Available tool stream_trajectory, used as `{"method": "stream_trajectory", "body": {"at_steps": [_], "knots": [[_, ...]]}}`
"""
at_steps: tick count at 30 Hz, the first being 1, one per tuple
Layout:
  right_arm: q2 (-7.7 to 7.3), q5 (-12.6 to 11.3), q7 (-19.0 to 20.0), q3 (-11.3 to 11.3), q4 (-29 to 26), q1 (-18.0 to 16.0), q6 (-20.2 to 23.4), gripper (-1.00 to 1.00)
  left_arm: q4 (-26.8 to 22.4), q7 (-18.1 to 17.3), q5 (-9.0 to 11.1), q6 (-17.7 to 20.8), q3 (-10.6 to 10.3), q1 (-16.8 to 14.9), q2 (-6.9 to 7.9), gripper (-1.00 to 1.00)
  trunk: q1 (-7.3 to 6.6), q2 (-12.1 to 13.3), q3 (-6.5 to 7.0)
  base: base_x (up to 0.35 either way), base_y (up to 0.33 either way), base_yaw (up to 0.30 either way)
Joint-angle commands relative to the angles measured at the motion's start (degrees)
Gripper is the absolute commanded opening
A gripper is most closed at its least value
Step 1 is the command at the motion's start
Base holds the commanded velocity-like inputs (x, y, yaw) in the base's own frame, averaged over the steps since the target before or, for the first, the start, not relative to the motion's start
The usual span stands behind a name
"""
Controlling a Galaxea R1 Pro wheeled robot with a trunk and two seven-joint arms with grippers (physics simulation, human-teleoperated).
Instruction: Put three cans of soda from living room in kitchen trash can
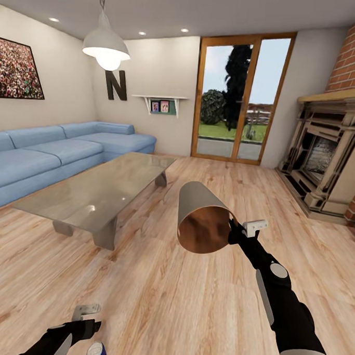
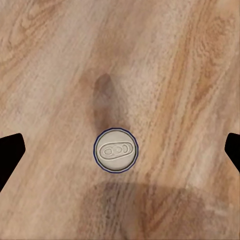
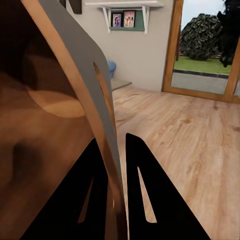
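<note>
The right arm (image 1: 288, 303) is matte black, with a round pale grey disc near the wrist, a long grey strip along the forearm, and a light grey collar nearest the camera; its claw (image 3: 116, 175) has flat black triangular fingers (image 3: 145, 200) with narrow slots; the left arm (image 1: 60, 338) is black with a grey bracket.

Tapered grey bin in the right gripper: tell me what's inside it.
The pale grey tapered bin shows only its brown wood-toned inner wall and base through the tilted mouth; no can is visible. The right gripper clamps its rim, hiding a little.
</note>
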Motion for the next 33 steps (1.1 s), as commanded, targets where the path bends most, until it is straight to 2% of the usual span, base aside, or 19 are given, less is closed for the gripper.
{"method": "stream_trajectory", "body": {"at_steps": [1,33], "knots": [[0.02,-0.7,0.3,0.0,-0.1,0.0,0.1,-1.0,0.0,0.0,0.0,0.0,0.0,0.0,-0.01,1.0,0.22,-0.4,-0.17,0.0,0.0,0.0],[0.04,-0.7,0.3,0.0,-0.1,0.0,0.1,-1.0,0.0,0.3,0.0,-0.5,0.0,0.0,-0.34,1.0,7.25,-13.3,-5.92,0.0,0.0,0.0]]}}
